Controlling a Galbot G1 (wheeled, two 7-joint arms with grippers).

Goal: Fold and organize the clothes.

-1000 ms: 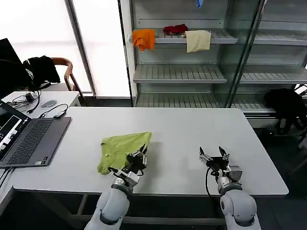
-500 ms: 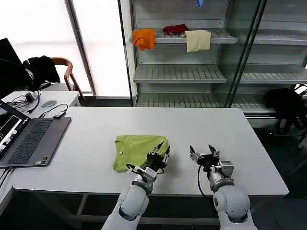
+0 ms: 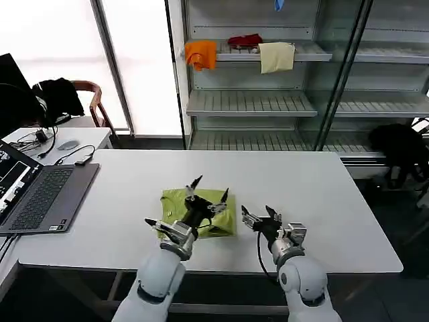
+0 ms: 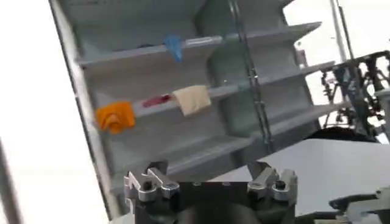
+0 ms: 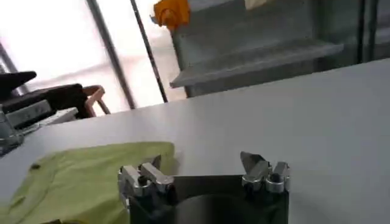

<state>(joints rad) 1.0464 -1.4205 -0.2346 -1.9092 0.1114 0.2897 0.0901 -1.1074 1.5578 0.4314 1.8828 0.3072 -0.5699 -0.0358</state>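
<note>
- The left gripper [image 3: 206, 188] is raised above the table [image 3: 322, 194], its forearm angled up and forward from the near edge, wrist tipped so the fingers point up and away; the fingers are spread wide with nothing between them.
- In the left wrist view that gripper's [image 4: 211, 182] two metal fingertips stand apart against the shelving [image 4: 201, 97] behind the table.
- The right gripper [image 3: 258, 217] sits low over the table just beside the right edge of the T-shirt [image 3: 213, 201], fingers parted and free of any load.
- In the right wrist view the right gripper [image 5: 204, 173] points across the table surface, with the T-shirt [image 5: 79, 176] lying near its one side.
- The T-shirt is soft, thin, lime yellow-green fabric, folded into a roughly rectangular pad, lying flat on the pale smooth table, near the front edge and a little left of centre; its ribbed neckline is towards the left of the fold.
- A grey laptop [image 3: 40, 194] lies open at the table's left end.
- On the metal shelving [image 3: 268, 54] behind hang an orange cloth [image 3: 200, 54], a red cloth [image 3: 244, 40] and a cream cloth [image 3: 276, 57].
- Compared with half a second ago, the left gripper has lifted off the T-shirt's right part and swung up and leftward, while the right gripper has moved closer to the fabric; the T-shirt keeps its place.
</note>
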